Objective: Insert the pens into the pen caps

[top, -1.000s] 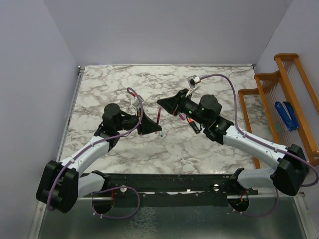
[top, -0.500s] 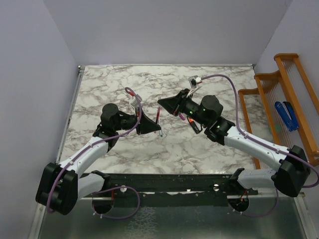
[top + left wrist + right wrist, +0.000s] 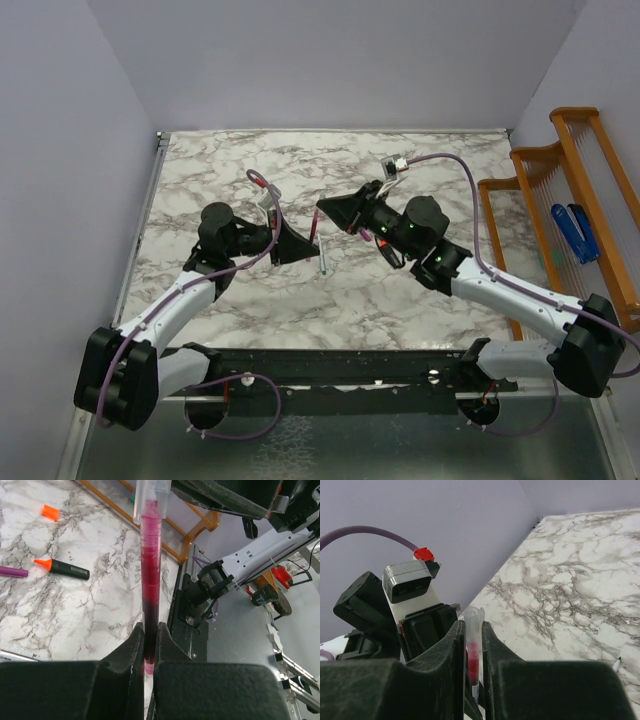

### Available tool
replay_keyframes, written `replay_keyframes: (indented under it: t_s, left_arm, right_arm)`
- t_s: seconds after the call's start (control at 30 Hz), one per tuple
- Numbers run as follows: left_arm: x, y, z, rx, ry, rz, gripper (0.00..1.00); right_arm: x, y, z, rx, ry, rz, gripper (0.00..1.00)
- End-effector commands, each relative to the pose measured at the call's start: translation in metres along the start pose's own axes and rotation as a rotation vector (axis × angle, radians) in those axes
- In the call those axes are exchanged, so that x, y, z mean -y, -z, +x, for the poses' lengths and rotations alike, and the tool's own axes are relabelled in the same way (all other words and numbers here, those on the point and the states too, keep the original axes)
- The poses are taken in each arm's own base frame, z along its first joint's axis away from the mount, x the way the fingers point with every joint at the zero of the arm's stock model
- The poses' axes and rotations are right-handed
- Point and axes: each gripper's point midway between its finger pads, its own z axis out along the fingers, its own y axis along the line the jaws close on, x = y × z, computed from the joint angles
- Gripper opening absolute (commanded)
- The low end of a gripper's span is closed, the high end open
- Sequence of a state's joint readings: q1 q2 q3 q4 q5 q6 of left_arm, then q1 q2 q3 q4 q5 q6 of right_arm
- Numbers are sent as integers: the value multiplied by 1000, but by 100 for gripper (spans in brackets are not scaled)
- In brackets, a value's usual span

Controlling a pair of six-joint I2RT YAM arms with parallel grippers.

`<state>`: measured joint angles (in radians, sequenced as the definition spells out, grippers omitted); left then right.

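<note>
My left gripper [image 3: 149, 627] is shut on the lower end of the slim red-pink pen [image 3: 150, 575], which stands out from the jaws. My right gripper [image 3: 472, 625] is shut on a clear translucent cap [image 3: 473, 622] that sits over the pen's far end [image 3: 151, 497]. From above, the two grippers [image 3: 297, 243] [image 3: 330, 208] face each other with the pen [image 3: 315, 231] between them. The silver-grey pen [image 3: 323, 258] lies on the marble below. The black marker with orange end [image 3: 62, 569], the orange cap [image 3: 50, 512] and a purple piece [image 3: 12, 571] lie on the table.
The marble table [image 3: 230, 170] has walls at the back and left. An orange wooden rack [image 3: 560, 190] holding a blue object [image 3: 574, 232] stands beyond the right edge. The black base rail [image 3: 340, 365] runs along the near edge.
My left gripper has drawn slightly left, and the silver-grey pen now shows in full beside it. The right gripper has hardly moved.
</note>
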<state>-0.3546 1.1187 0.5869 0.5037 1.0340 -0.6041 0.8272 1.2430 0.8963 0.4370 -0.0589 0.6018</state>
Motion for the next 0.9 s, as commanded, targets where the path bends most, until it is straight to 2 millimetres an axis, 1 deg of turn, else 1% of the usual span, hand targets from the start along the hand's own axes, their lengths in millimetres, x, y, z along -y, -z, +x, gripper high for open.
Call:
replay_keyframes:
  t_s: [0.0, 0.17, 0.27, 0.5, 0.63, 0.7, 0.73, 0.77, 0.8, 0.87]
  left_arm:
    - [-8, 2, -41, 92, -100, -47, 0]
    - [-13, 3, -58, 113, -128, -62, 0]
    - [-16, 2, -63, 105, -133, -52, 0]
    - [-18, 0, -62, 86, -133, -36, 0]
    - [-27, 2, -57, 90, -116, -65, 0]
    - [-37, 5, -57, 102, -100, -97, 0]
    - [-43, 8, -57, 111, -86, -121, 0]
    - [-51, 11, -58, 122, -69, -154, 0]
    - [-60, 16, -60, 138, -52, -192, 0]
    - [-82, 30, -62, 174, -14, -288, 0]
  right_arm:
    - [-6, 8, 24, -69, 4, -5, 2]
    - [-12, 10, 32, -89, 9, -11, 1]
    - [-15, 10, 36, -99, 15, -15, 2]
    - [-15, 12, 39, -102, 19, -9, 2]
    - [-14, 14, 36, -90, 28, -1, 2]
    - [-13, 15, 33, -81, 35, 6, 2]
    - [-13, 16, 33, -82, 38, 6, 4]
    - [-9, 16, 31, -68, 42, 33, 7]
    - [-5, 16, 31, -65, 49, 51, 11]
    - [6, 18, 29, -49, 50, 107, 24]
